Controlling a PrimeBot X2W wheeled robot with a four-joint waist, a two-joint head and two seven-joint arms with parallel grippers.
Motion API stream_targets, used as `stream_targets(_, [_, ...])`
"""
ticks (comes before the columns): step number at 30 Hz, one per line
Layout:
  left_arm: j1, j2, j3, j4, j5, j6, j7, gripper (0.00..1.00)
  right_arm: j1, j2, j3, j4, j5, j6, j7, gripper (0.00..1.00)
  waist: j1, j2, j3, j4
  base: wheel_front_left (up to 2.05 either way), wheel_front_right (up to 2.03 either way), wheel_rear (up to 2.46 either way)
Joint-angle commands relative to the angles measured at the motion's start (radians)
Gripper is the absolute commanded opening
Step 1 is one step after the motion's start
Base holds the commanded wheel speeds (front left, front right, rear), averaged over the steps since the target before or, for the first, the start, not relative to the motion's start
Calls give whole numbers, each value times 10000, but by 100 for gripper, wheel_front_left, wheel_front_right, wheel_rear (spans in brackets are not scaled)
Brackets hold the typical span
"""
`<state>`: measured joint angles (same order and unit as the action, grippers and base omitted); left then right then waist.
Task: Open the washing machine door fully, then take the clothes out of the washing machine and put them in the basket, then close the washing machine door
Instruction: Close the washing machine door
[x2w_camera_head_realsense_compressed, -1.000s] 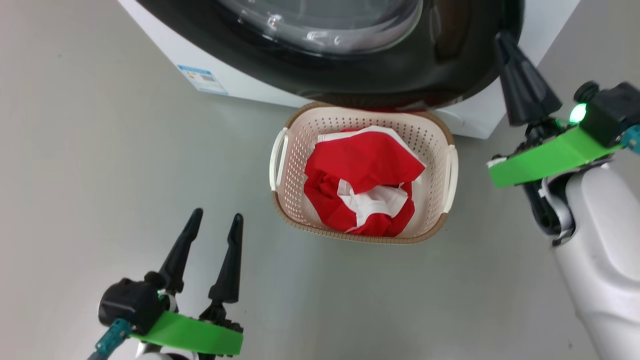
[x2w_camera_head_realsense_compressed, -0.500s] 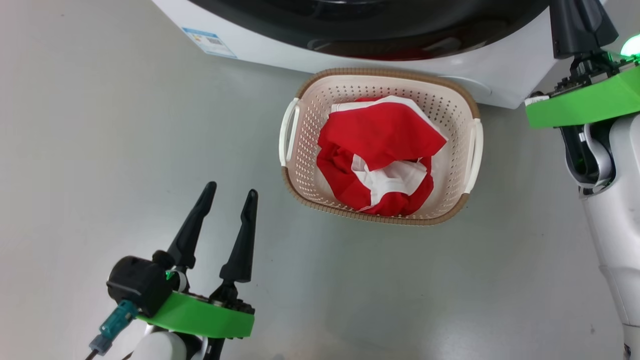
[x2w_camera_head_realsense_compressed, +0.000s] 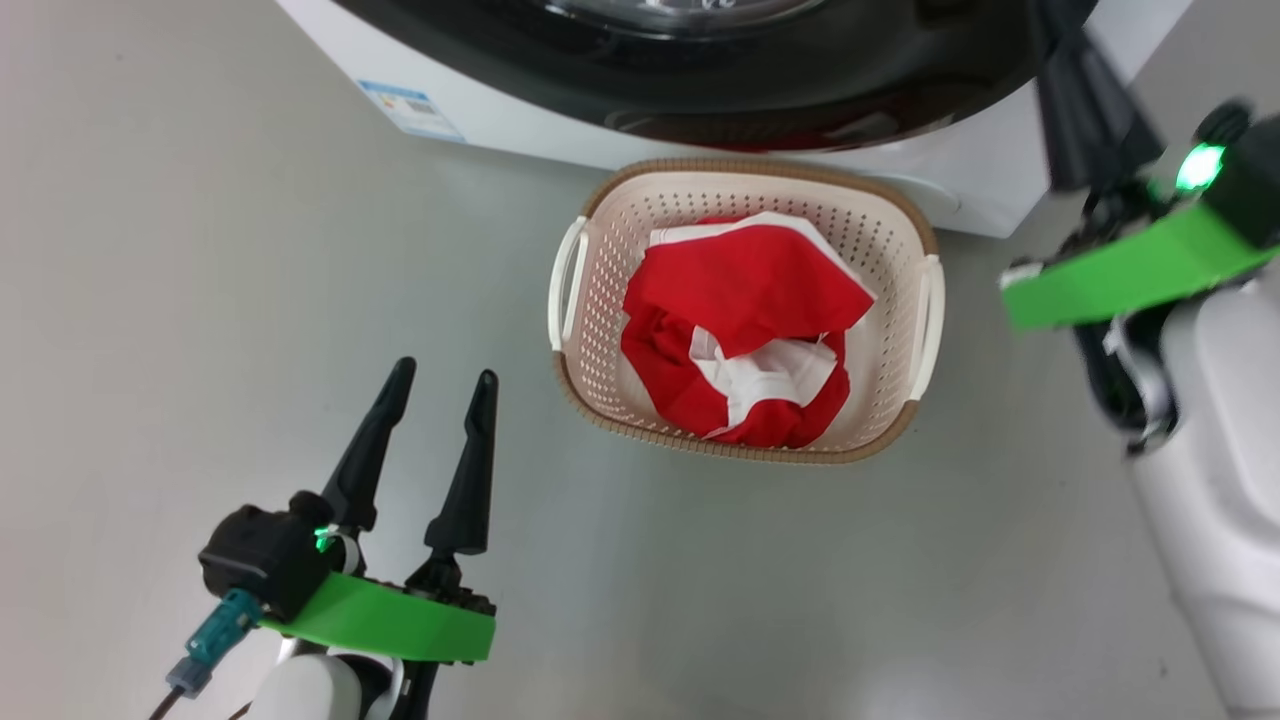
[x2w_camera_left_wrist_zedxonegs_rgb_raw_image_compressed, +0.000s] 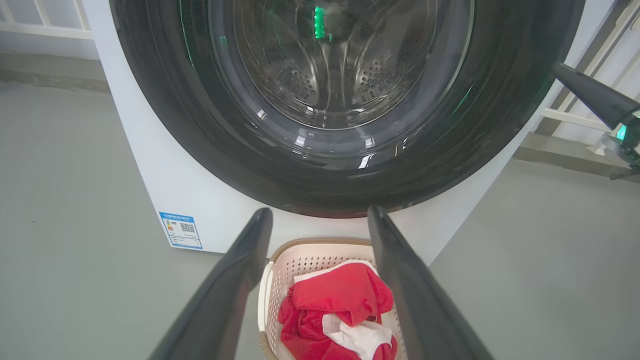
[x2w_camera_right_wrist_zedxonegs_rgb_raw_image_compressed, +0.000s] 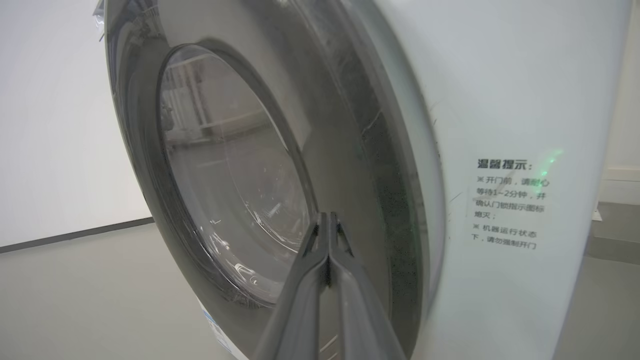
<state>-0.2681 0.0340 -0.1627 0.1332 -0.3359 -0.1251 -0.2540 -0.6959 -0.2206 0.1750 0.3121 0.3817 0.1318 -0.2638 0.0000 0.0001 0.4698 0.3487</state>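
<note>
basket (x2w_camera_head_realsense_compressed: 750, 166) rim just beside washing machine (x2w_camera_head_realsense_compressed: 560, 140)

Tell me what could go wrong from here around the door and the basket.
1. The right gripper is shut, with its tips at the glossy curved rim of the washing machine door. A push there could slide off.
2. The basket holding the clothes stands close under the door, so a slipping arm might knock it.

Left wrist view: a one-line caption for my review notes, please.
Open left gripper frames the basket of red clothes on the floor before the washing machine door, drum visible through its glass.
</note>
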Motion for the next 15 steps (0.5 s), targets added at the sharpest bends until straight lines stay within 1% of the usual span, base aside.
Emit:
stream_targets(1, [91,162,376,-179,-20,-36,-78,100,297,155,224,-301,199,-11,20,0,0,-1,-228,-168,0,0,0])
stream_targets(3, [141,162,464,-100,22,-39,-78,100,634,148,367,-358,203,-11,20,0,0,-1,-411,-267,0,0,0])
stream_targets(4, [168,162,514,-61,51,-40,-78,100,803,149,398,-384,223,-11,20,2,0,-1,-507,-321,0,0,0])
stream_targets(7, [274,162,666,33,145,-45,-78,100,1292,143,463,-448,267,-11,20,14,0,-1,-798,-489,0,0,0])
stream_targets(9, [369,162,761,95,223,-48,-78,100,1616,145,458,-478,296,-11,20,19,0,-1,-1000,-609,0,0,0])
stream_targets(12, [525,162,849,184,363,-51,-78,100,2086,190,384,-560,329,-11,20,22,0,-1,-1299,-799,0,0,0])
stream_targets(15, [677,162,913,249,469,-53,-78,100,2577,208,276,-645,349,-11,20,27,0,-1,-1572,-964,0,0,0])
